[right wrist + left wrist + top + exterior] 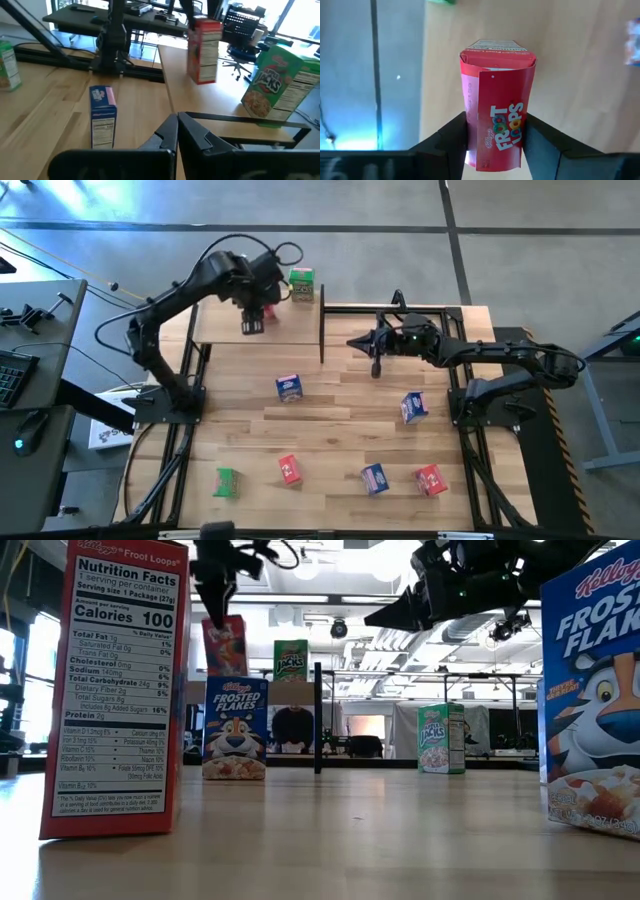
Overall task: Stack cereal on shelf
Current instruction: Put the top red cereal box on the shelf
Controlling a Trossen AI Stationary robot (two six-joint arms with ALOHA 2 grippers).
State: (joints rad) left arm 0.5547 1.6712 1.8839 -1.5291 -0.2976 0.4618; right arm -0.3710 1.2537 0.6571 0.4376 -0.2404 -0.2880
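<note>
One red Froot Loops box [497, 117] between left gripper [496, 137] fingers.

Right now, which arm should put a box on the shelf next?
The left. Its claw already grips the red Froot Loops box above the shelf, beside the green box. The right claw is empty.

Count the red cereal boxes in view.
3. One is held by the left end effector over the shelf; two stand near the table's front edge. None seem hidden.
</note>
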